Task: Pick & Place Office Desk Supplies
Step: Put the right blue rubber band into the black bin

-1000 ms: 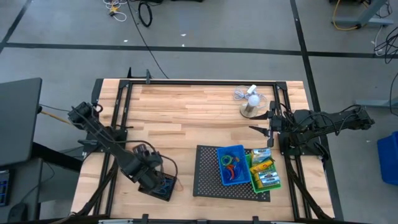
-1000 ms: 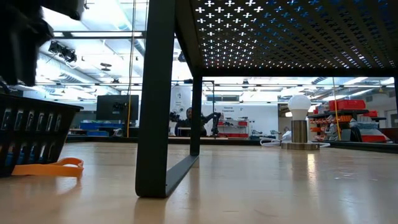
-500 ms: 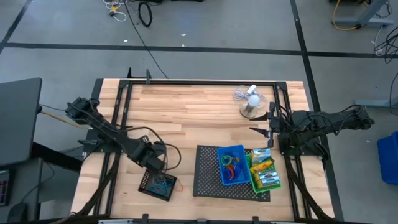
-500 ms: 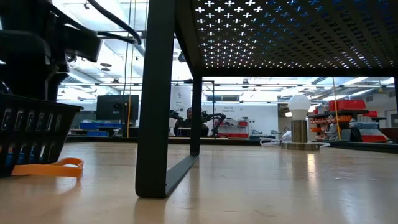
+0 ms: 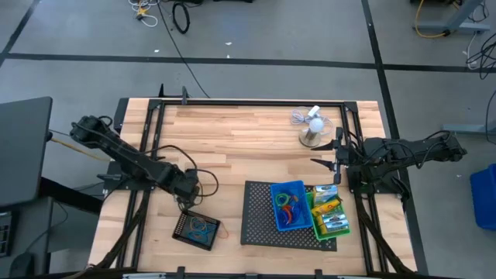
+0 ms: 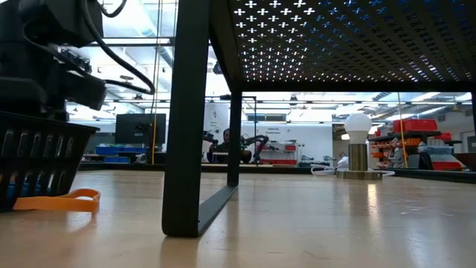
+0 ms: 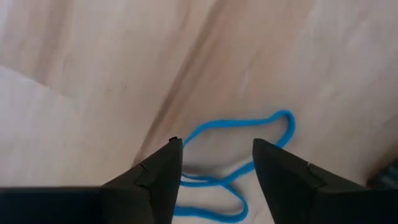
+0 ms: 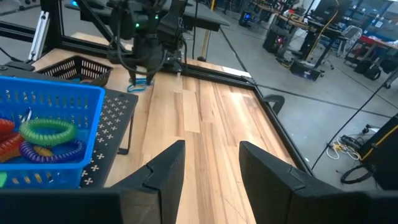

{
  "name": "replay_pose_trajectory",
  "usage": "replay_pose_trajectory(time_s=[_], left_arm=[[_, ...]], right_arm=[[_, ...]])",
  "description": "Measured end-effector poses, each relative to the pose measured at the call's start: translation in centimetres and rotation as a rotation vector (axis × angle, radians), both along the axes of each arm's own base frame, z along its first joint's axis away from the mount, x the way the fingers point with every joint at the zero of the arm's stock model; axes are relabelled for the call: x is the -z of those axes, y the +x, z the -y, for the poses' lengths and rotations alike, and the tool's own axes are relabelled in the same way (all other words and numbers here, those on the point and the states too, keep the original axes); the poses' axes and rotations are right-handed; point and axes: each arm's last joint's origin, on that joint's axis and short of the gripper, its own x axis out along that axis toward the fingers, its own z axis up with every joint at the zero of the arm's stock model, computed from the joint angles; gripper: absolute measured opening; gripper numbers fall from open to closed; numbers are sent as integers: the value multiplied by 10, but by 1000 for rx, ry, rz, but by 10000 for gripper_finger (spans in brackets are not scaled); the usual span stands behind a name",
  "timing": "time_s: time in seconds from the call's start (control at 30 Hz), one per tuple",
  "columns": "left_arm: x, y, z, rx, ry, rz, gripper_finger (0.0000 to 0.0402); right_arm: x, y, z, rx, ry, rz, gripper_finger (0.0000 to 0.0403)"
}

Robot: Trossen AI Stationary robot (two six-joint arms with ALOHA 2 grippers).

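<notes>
My left pincer (image 5: 186, 203) hangs low over the pale, grained wooden table (image 5: 232, 139), its two dark wedge-shaped fingers (image 7: 152, 177) spread apart with nothing between them. Right under them lies a thin blue rubber-band loop (image 7: 239, 149), limp and twisted into a loose figure of eight, flat on the smooth boards. Just beside it, nearer the table's front edge, sits a small black slotted plastic bin (image 5: 195, 230) with a few coloured loops inside; a flat orange band (image 6: 56, 199) lies on the wood against its foot.

To the right stands a large flat black mesh tray (image 5: 260, 213) on thin metal legs. On it rest a small blue slatted plastic bin (image 5: 290, 206) holding ridged green, red and purple rubber-band loops (image 8: 46, 132), and next to it a green bin (image 5: 329, 215) with a yellow crayon box (image 5: 327, 206) and green-white small boxes (image 5: 335, 224).

My right pincer (image 5: 329, 155) waits at the table's right side, fingers parted and empty, near a white bulb lamp on a round base (image 5: 313, 128).
</notes>
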Motion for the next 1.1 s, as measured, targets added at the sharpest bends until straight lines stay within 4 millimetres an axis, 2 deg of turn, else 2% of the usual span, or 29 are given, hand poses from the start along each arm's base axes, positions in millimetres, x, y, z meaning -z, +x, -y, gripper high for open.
replay_pose_trajectory(time_s=[0.2, 0.53, 0.7, 0.77, 0.97, 1.1], left_arm=[[3, 0, -7, 56, -49, -43, 157], [14, 1, -14, 76, -124, 0, 11], [5, 4, -11, 55, -100, 26, 4], [-7, 10, -7, 53, -88, 77, 3], [-39, 15, 2, 62, -17, 83, 2], [-38, 10, 1, 67, -1, 29, 4]], right_arm=[[0, 0, 0, 0, 0, 1, 160], [0, 0, 0, 1, 0, 0, 160], [0, 0, 0, 1, 0, 0, 160], [0, 0, 0, 1, 0, 0, 160], [0, 0, 0, 1, 0, 0, 160], [0, 0, 0, 2, -2, 0, 160]])
